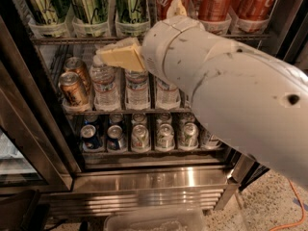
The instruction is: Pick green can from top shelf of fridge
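Shop or canteen: stocked drinks fridge (144, 178), terrazzo floor (272, 203); jaws at shelves.
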Motion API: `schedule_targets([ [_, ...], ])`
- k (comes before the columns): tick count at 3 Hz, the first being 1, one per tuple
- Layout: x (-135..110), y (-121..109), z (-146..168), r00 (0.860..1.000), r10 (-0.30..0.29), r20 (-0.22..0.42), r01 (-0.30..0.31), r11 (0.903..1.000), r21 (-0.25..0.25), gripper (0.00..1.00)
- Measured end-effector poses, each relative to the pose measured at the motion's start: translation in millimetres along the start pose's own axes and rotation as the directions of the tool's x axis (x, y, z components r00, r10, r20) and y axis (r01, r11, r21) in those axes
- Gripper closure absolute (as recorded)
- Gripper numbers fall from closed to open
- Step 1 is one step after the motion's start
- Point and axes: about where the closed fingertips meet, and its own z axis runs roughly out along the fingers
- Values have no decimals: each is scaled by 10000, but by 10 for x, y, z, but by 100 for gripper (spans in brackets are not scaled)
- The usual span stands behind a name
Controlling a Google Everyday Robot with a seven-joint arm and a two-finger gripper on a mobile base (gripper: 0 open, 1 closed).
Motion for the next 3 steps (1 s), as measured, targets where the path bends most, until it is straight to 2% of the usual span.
schedule_targets([
  [1,-20,9,-4,10000,4,35,-4,10000,11,0],
  [3,-38,-74,-8,9985,-181,519,149,9980,614,0],
])
